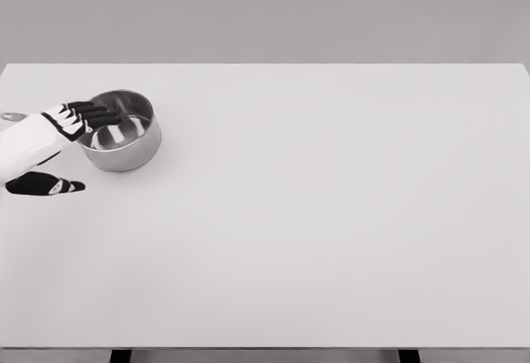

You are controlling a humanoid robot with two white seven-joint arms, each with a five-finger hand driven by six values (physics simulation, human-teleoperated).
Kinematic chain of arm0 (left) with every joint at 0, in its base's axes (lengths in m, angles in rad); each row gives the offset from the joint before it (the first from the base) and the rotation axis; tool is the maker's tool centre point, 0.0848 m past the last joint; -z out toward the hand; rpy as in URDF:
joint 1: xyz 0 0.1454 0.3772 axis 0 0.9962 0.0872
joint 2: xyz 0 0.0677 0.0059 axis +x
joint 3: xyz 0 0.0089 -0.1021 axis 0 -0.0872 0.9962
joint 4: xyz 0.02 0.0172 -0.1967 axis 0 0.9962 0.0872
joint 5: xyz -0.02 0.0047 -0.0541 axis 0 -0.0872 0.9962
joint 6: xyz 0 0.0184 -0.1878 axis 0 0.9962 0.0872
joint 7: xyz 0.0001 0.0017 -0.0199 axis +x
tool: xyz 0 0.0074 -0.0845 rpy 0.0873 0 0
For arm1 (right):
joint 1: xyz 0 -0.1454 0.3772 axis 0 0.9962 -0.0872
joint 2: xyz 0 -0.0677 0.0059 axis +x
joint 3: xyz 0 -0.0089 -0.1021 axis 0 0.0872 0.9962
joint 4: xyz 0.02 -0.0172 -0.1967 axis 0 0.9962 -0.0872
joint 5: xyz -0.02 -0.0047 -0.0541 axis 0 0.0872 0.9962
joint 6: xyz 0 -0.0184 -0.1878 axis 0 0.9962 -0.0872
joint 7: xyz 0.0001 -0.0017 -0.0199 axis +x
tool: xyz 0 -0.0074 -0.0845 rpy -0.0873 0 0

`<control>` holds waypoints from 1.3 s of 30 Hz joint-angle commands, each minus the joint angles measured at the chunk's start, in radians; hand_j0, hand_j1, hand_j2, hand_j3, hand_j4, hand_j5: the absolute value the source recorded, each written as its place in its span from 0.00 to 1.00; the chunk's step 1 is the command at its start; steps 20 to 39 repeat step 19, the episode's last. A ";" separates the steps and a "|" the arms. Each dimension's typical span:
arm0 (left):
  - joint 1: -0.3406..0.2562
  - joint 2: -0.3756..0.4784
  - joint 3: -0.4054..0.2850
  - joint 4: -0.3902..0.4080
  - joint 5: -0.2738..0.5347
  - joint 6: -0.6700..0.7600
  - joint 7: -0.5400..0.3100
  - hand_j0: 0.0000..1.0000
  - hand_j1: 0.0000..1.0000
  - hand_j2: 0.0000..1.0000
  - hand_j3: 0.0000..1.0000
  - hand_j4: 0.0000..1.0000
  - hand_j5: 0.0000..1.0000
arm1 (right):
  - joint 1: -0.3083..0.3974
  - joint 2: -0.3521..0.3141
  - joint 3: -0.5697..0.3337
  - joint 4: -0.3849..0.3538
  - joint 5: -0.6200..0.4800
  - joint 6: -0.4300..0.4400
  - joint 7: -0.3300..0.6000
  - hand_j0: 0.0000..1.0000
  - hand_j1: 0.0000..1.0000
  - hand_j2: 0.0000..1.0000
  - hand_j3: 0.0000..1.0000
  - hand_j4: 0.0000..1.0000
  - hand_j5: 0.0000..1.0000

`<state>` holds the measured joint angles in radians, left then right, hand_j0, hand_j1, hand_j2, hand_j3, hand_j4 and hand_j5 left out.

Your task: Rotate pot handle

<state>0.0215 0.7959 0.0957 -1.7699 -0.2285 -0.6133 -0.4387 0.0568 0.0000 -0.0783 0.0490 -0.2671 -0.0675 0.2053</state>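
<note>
Steel catches my eye first — the small round shiny metal pot sits in the upper left of the frame, upright on the wide white rectangular table, near its left edge. A sliver of its thin metal handle pokes out at the frame's far left, behind my wrist. My left hand, white with black fingers, reaches in from the left over the pot's near-left rim — fingers stretched out and slightly apart above the opening, gripping nothing. My thumb hangs lower, clear of the pot.
</note>
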 commanded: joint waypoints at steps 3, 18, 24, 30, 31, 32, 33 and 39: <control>0.009 -0.001 0.001 -0.023 0.003 0.002 -0.002 1.00 1.00 1.00 1.00 1.00 1.00 | 0.000 0.000 0.000 0.000 0.000 0.000 0.000 1.00 1.00 1.00 1.00 1.00 1.00; 0.011 -0.011 0.002 -0.031 0.006 0.002 -0.003 1.00 1.00 1.00 1.00 1.00 1.00 | 0.000 0.000 0.000 0.000 0.000 0.000 0.000 1.00 1.00 1.00 1.00 1.00 1.00; 0.012 -0.012 0.002 -0.031 0.006 0.002 -0.003 1.00 1.00 1.00 1.00 1.00 1.00 | 0.000 0.000 0.000 0.000 0.000 0.000 0.000 1.00 1.00 1.00 1.00 1.00 1.00; 0.012 -0.012 0.002 -0.031 0.006 0.002 -0.003 1.00 1.00 1.00 1.00 1.00 1.00 | 0.000 0.000 0.000 0.000 0.000 0.000 0.000 1.00 1.00 1.00 1.00 1.00 1.00; 0.012 -0.012 0.002 -0.031 0.006 0.002 -0.003 1.00 1.00 1.00 1.00 1.00 1.00 | 0.000 0.000 0.000 0.000 0.000 0.000 0.000 1.00 1.00 1.00 1.00 1.00 1.00; 0.012 -0.012 0.002 -0.031 0.006 0.002 -0.003 1.00 1.00 1.00 1.00 1.00 1.00 | 0.000 0.000 0.000 0.000 0.000 0.000 0.000 1.00 1.00 1.00 1.00 1.00 1.00; 0.012 -0.012 0.002 -0.031 0.006 0.002 -0.003 1.00 1.00 1.00 1.00 1.00 1.00 | 0.000 0.000 0.000 0.000 0.000 0.000 0.000 1.00 1.00 1.00 1.00 1.00 1.00; 0.012 -0.012 0.002 -0.031 0.006 0.002 -0.003 1.00 1.00 1.00 1.00 1.00 1.00 | 0.000 0.000 0.000 0.000 0.000 0.000 0.000 1.00 1.00 1.00 1.00 1.00 1.00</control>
